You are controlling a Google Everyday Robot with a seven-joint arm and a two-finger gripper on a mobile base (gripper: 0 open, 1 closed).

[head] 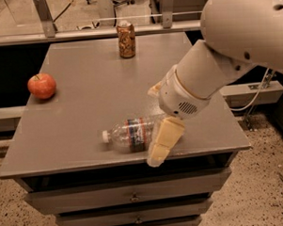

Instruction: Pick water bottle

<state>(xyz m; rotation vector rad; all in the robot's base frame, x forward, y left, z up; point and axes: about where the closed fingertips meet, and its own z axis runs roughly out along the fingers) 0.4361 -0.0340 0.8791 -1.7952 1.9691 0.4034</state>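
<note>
Jaws spread wide, the gripper hangs over the base end of the water bottle, which lies on its side near the front edge of the table, cap pointing left. This looks like the approach step: the next move calls for settling around the bottle and closing.

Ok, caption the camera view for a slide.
Gripper at the base end of the water bottle lying on its side on the gray table; apple and can sit apart.

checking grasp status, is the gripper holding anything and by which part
Nothing: the open gripper covers the base end of the water bottle, which lies flat.
</note>
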